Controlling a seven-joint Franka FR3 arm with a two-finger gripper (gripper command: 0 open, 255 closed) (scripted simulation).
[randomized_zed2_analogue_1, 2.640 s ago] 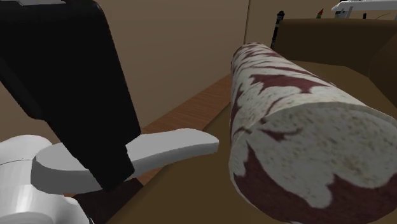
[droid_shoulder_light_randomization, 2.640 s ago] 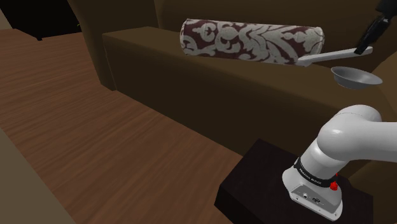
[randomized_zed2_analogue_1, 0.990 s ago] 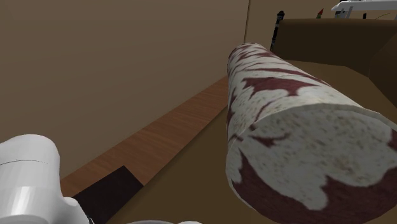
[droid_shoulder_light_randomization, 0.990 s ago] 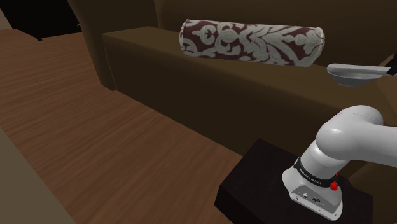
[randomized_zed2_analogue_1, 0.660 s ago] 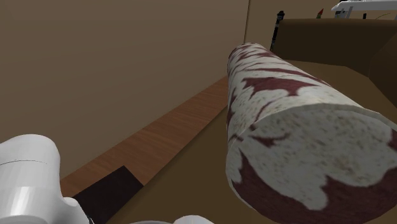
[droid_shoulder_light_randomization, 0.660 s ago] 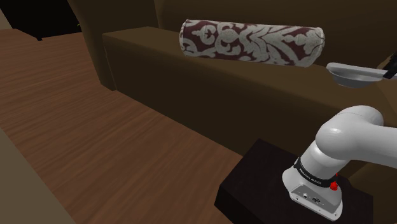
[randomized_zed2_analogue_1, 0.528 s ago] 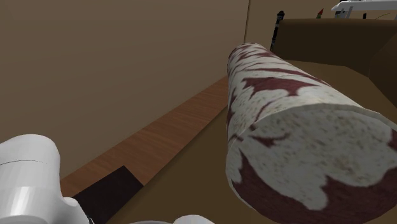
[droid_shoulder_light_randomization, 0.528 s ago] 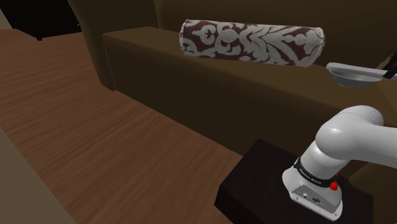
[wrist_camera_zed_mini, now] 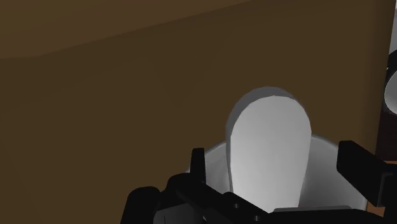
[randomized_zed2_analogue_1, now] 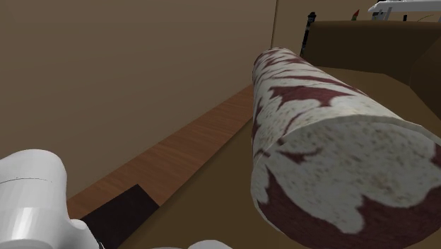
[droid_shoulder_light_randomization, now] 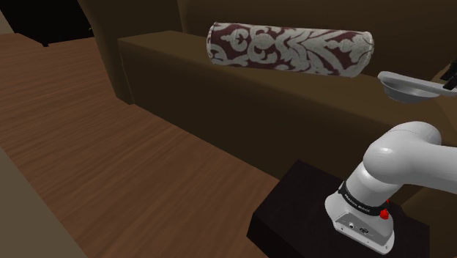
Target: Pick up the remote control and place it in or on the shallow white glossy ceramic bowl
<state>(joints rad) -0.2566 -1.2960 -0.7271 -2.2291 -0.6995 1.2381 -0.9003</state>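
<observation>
On the brown sofa [droid_shoulder_light_randomization: 220, 80], at the shoulder view's far right, a shallow bowl [droid_shoulder_light_randomization: 407, 92] sits on the seat cushion. It is drawn plain grey with a smooth, slightly shiny surface.

Remote control [wrist_camera_zed_mini: 270, 127]: a flat, elongated slab drawn plain light grey, with one rounded end. No buttons or markings can be made out on its upper face. It lies across the top of the bowl. In the shoulder view its rounded end sticks out past the rim towards the patterned bolster pillow [droid_shoulder_light_randomization: 289, 48]. In the wrist view, the bowl's wall shows on both sides of it.

Gripper [wrist_camera_zed_mini: 272, 167]: black, positioned directly over the bowl. Its fingers [wrist_camera_zed_mini: 198, 164] stand wide apart, one on each side of the remote control, with a strip of bowl visible between each finger and the slab. The fingers do not touch the remote control, and nothing is held.

Surroundings: the pillow, cream with a dark red pattern, lies lengthwise on the seat, just beside the bowl. The white arm [droid_shoulder_light_randomization: 406, 157] rises from a dark stand [droid_shoulder_light_randomization: 293, 212] on a wooden floor [droid_shoulder_light_randomization: 110, 154] in front of the sofa.
</observation>
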